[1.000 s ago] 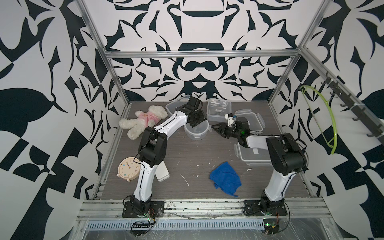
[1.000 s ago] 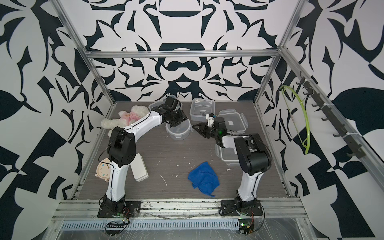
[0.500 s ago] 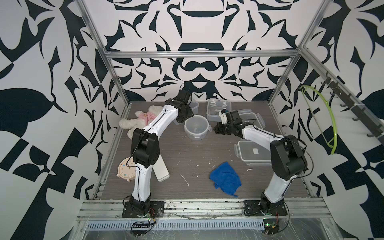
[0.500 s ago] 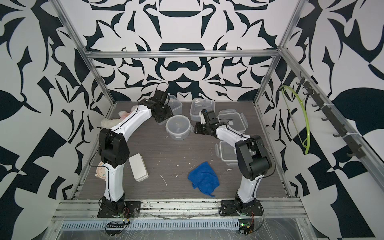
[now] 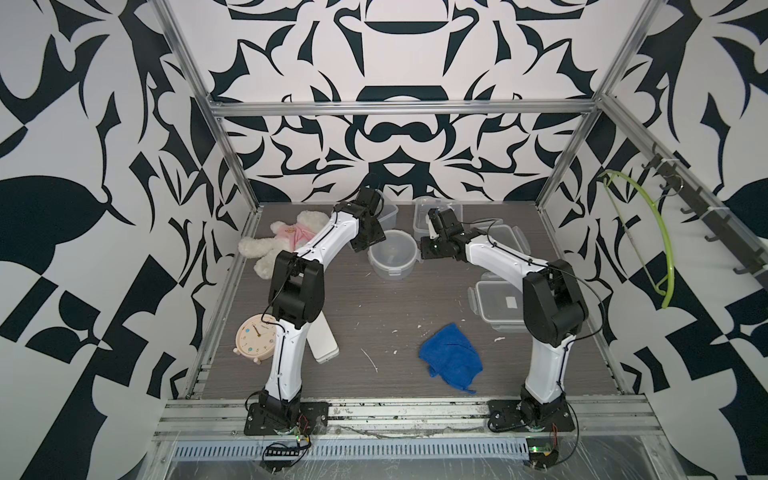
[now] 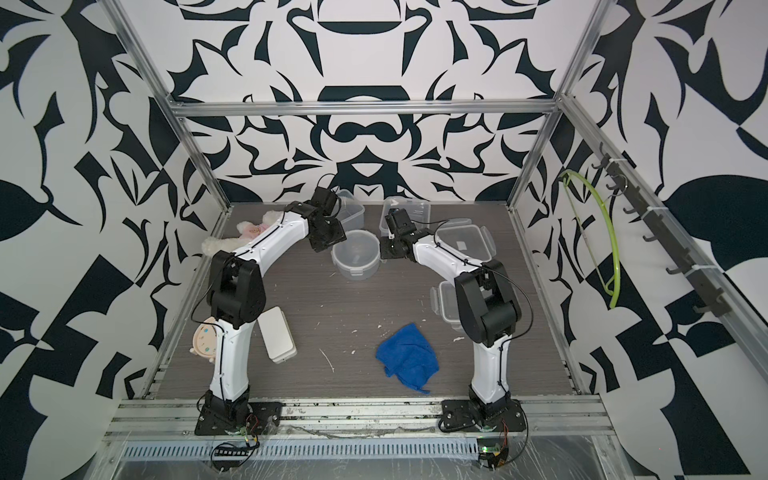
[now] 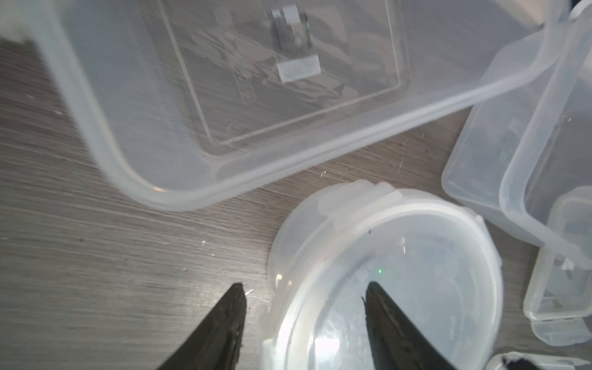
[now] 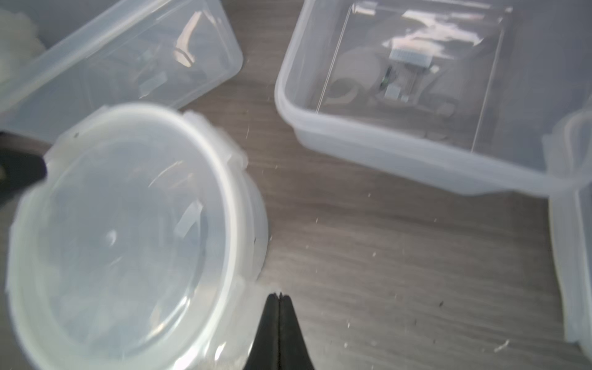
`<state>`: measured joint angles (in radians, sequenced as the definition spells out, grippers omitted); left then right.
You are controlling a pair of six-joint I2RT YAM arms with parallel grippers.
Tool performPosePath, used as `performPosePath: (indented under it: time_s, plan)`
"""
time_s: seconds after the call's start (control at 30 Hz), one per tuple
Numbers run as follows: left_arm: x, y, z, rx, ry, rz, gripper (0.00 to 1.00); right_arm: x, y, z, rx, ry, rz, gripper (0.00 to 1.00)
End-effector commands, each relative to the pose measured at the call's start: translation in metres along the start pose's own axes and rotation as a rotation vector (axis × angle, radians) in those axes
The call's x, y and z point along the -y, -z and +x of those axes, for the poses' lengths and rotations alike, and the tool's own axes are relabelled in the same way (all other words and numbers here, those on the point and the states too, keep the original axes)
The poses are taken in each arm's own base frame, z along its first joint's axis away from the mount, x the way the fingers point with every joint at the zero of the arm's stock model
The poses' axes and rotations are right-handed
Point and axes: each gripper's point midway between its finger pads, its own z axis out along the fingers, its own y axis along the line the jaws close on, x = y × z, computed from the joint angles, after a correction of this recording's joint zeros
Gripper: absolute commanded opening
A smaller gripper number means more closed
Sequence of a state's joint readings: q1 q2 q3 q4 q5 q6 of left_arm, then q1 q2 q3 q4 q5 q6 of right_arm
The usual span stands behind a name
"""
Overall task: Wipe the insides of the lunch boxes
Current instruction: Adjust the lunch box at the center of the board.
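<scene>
The round lunch box [image 5: 392, 258] [image 6: 356, 258] stands mid-table, translucent, with clip tabs at its rim. Two open rectangular lunch boxes [image 5: 385, 211] [image 5: 436, 211] stand behind it. My left gripper [image 5: 368, 245] [image 7: 304, 288] is open. One finger [image 7: 235, 310] is outside the round lunch box [image 7: 384, 243] and the other finger is over it. My right gripper [image 5: 424, 253] [image 8: 279, 294] is shut on nothing, with its tips close against the other side of the round lunch box [image 8: 128, 224]. A blue cloth [image 5: 451, 357] [image 6: 407, 357] lies crumpled at the front.
Two rectangular lids with stickers [image 5: 505, 241] [image 5: 496, 303] lie at the right. A plush bear [image 5: 286, 241], a round clock [image 5: 254, 336] and a flat white case [image 5: 322, 340] lie along the left. A green hanger [image 5: 648, 232] hangs on the right wall.
My left gripper went back to the rear rectangular box and has come forward again to the round box's rim. The right gripper has shut and edged in toward the round box.
</scene>
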<state>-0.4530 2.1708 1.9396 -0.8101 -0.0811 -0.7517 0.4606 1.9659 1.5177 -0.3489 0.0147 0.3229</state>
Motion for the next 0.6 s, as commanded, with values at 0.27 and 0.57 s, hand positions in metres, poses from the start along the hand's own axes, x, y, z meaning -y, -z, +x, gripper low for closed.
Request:
performPosePath:
  time_s: [0.27,0.57]
  plan:
    - [0.021,0.010,0.062,-0.077,-0.022,0.046,0.63,-0.007,-0.025,-0.018,-0.037,0.046,0.016,0.00]
    - [0.039,0.022,0.133,-0.179,-0.061,0.058,0.63,-0.021,-0.030,-0.040,0.011,0.070,-0.033,0.14]
